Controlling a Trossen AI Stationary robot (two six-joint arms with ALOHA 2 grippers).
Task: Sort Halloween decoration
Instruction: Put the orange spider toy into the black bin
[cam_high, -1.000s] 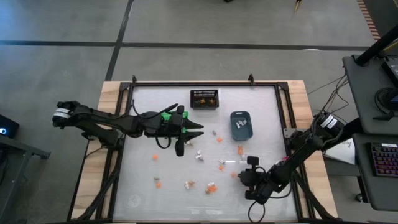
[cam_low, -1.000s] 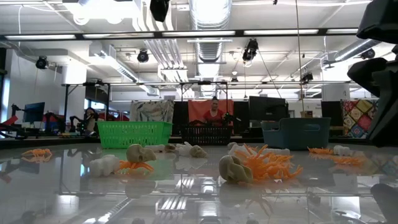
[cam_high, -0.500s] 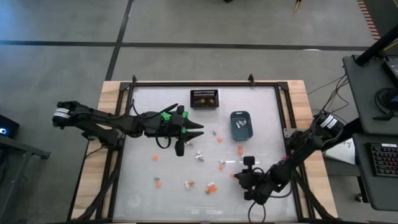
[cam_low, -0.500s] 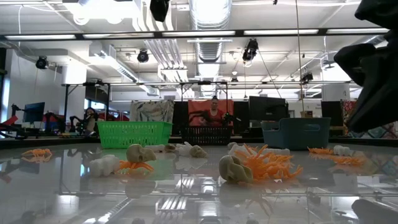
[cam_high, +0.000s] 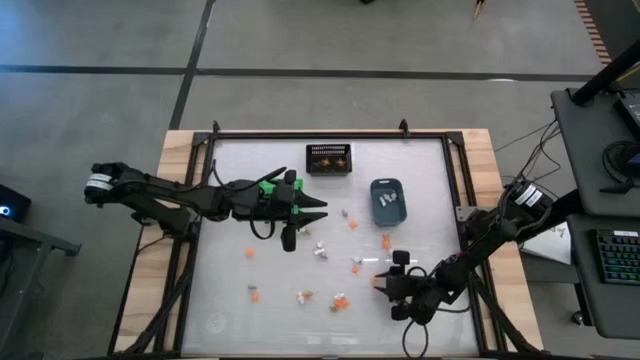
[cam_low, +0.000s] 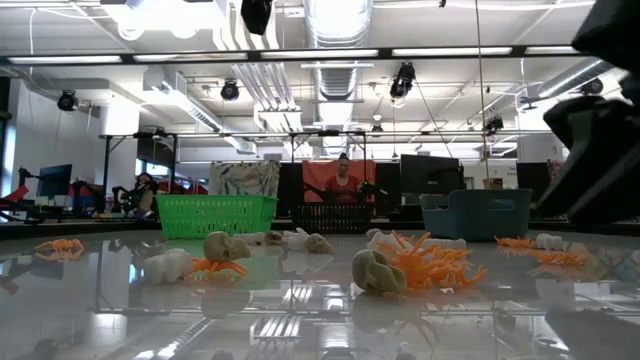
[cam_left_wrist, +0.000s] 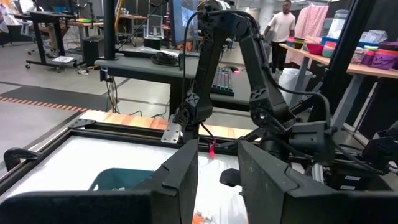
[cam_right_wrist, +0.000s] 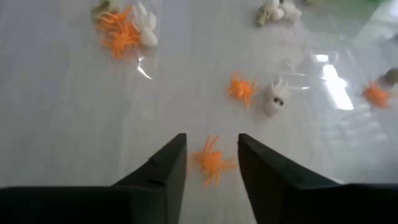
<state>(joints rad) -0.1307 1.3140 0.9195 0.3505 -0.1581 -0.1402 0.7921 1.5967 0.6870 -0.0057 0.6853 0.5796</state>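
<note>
On the glossy white table (cam_right_wrist: 74, 112), the right gripper (cam_right_wrist: 211, 163) stands parted and empty around a light, spindly orange spider (cam_right_wrist: 211, 162), probably best pinched at its body.

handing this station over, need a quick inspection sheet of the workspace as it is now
surface: white table top in a wooden frame, glossy.
job's things: small orange, white and tan trinkets scattered mid-table; an orange spider lies just ahead of the right pincer's fingers.
bins: green bin, black mesh bin and blue-grey bin with a few pieces inside.
clutter: nothing seen.
grippers: left pincer open, empty, waiting by the green bin; right pincer open, low over the table, fingers either side of the orange spider.
cables: black cable looped under the left arm.
surroundings: a person far behind the table; desks and keyboard beside it.
</note>
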